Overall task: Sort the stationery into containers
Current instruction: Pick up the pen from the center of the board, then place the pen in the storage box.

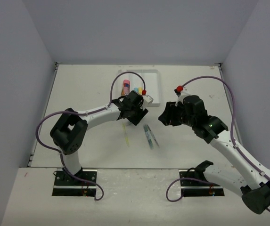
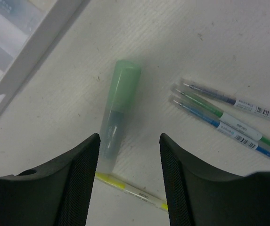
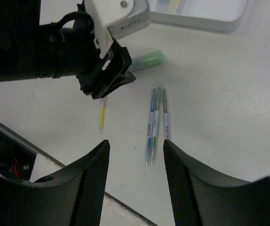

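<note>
A mint green marker (image 2: pixel 118 110) lies on the table, and my left gripper (image 2: pixel 130 179) is open just above its near end; my left gripper (image 1: pixel 135 115) hides it in the top view. A thin pale yellow pen (image 2: pixel 132 190) lies crosswise under the jaws. Three thin pens (image 2: pixel 229 122) lie side by side to the right. My right gripper (image 3: pixel 135 150) is open and empty above the table, near those pens (image 3: pixel 157 120). The clear tray (image 1: pixel 152 81) holds a pink glue stick (image 1: pixel 126 87), a light blue marker (image 1: pixel 135 90) and a yellow marker (image 1: pixel 140 89).
The tray's corner (image 2: pixel 26 47) lies close to the upper left of the green marker. The table's front edge (image 3: pixel 54 160) runs near the arm bases. Grey walls close in the table on three sides.
</note>
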